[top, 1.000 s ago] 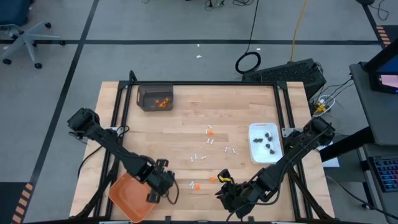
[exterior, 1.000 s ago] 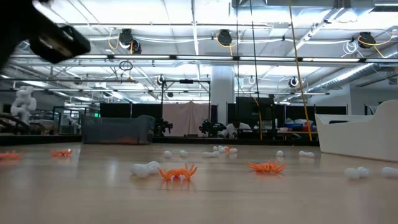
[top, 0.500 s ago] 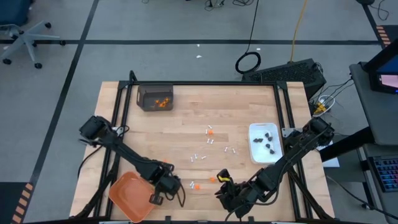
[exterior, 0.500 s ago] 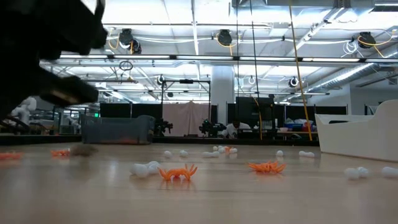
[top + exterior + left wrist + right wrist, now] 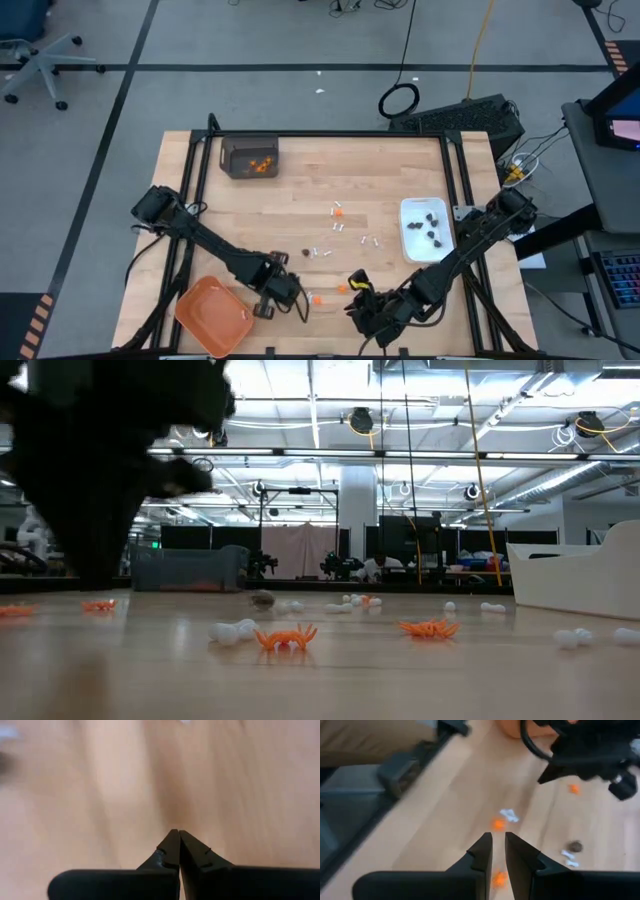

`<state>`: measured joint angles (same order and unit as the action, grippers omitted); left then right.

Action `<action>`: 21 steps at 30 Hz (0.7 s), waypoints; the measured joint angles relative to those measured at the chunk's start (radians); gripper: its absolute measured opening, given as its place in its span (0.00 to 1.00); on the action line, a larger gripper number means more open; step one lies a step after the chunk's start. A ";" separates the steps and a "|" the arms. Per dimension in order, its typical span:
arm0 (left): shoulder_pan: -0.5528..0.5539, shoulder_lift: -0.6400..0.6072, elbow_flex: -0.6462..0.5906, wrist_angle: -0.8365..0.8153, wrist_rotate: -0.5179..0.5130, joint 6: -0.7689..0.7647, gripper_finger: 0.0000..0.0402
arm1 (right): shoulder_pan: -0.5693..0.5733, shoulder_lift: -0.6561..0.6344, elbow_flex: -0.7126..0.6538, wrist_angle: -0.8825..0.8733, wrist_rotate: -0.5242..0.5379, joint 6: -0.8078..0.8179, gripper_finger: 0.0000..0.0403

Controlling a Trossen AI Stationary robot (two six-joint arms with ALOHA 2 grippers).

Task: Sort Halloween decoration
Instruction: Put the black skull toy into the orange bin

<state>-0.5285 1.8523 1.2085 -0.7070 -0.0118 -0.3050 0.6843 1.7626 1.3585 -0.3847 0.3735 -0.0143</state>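
While left tool [image 5: 288, 297] hangs shut, orange bit [image 5: 317, 299] lies just beside.

In the low view we see the left arm [image 5: 110, 460] only as a dark blur, cut off at the frame's top edge.

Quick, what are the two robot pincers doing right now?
Left pincer: closed, holding nothing.
Right pincer: slightly open, holding nothing.
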 joint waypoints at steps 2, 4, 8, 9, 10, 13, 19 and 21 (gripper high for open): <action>-0.001 -0.006 0.024 -0.005 -0.083 0.001 0.00 | -0.026 0.000 -0.039 0.059 0.045 -0.010 0.10; -0.007 -0.021 0.028 -0.005 -0.179 0.000 0.00 | -0.066 0.000 -0.086 0.123 0.070 -0.014 0.10; -0.031 -0.060 0.011 0.048 -0.371 0.024 0.00 | -0.164 0.000 -0.205 0.320 0.067 -0.006 0.10; -0.044 -0.068 0.004 0.059 -0.414 0.033 0.00 | -0.192 0.000 -0.232 0.387 0.055 -0.001 0.11; -0.057 -0.078 -0.004 0.083 -0.460 0.045 0.00 | -0.222 0.000 -0.258 0.449 0.030 0.006 0.12; -0.084 -0.118 -0.025 0.141 -0.569 0.067 0.00 | -0.296 0.000 -0.312 0.580 -0.037 0.032 0.17; -0.106 -0.185 -0.085 0.190 -0.687 0.060 0.00 | -0.379 0.084 -0.319 0.688 -0.093 0.024 0.37; -0.114 -0.207 -0.128 0.241 -0.694 0.081 0.00 | -0.396 0.137 -0.308 0.733 -0.117 0.019 0.43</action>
<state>-0.6421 1.6450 1.0801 -0.4659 -0.7057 -0.2244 0.2882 1.8996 1.0504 0.3484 0.2561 0.0052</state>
